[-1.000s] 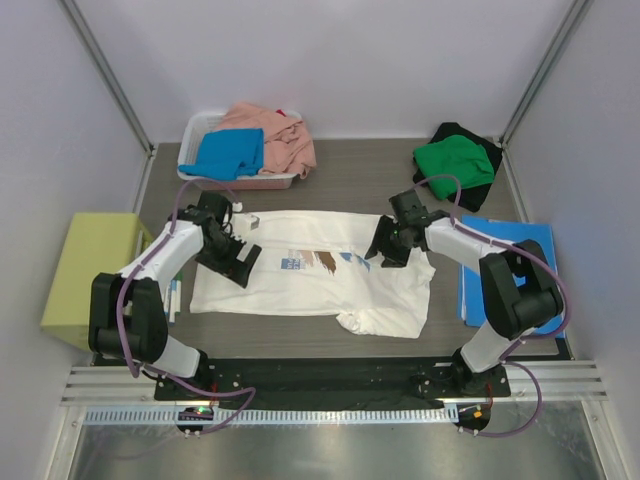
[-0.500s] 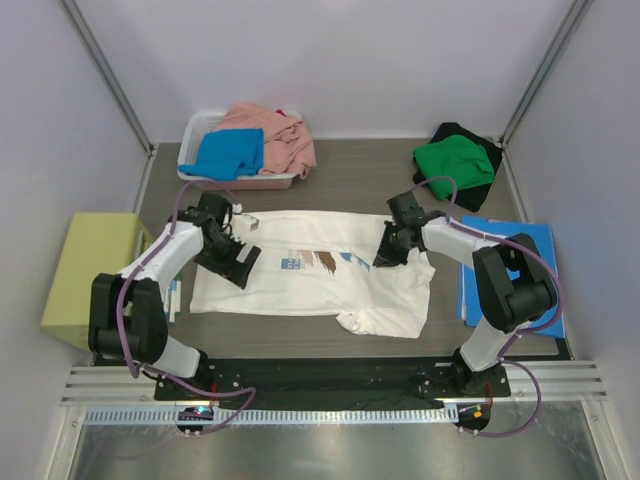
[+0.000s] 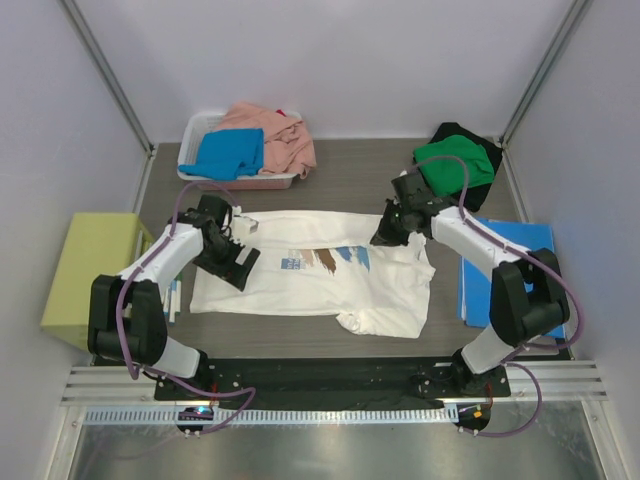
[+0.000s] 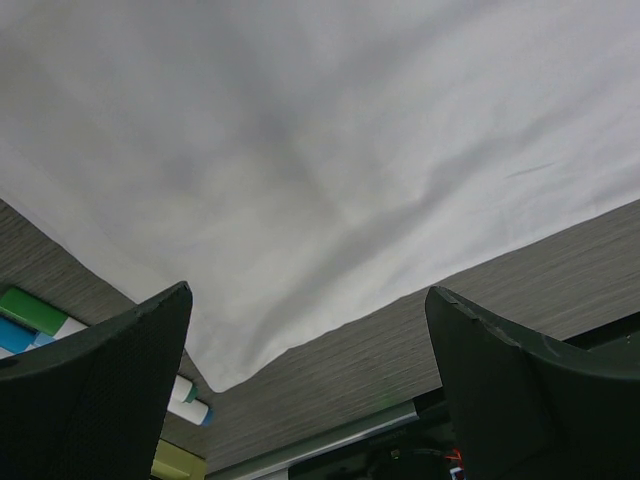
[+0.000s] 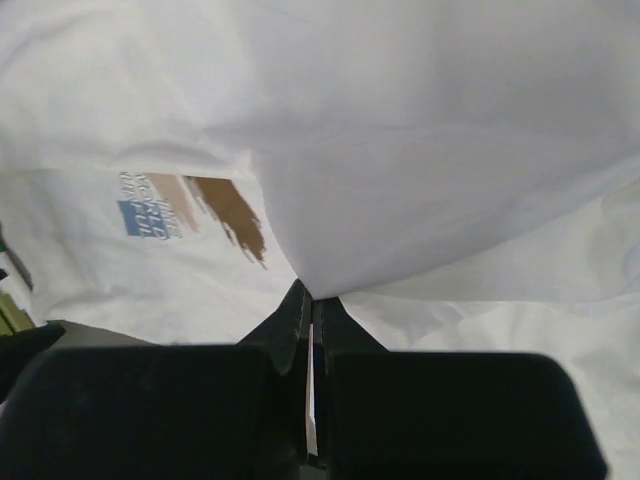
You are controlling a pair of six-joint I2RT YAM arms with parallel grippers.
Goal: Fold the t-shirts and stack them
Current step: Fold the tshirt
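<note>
White shirt (image 3: 300, 285), centre frame: we are seeing right gripper (image 3: 384, 238), wide a second ago, now pinching its upper-right part; left gripper (image 3: 242, 266) gaping above it. Fold under way, we judge.

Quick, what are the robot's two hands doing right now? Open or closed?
Left gripper: open, holding nothing, over the edge of the white t-shirt.
Right gripper: closed, pinching a fold of the white t-shirt.
</note>
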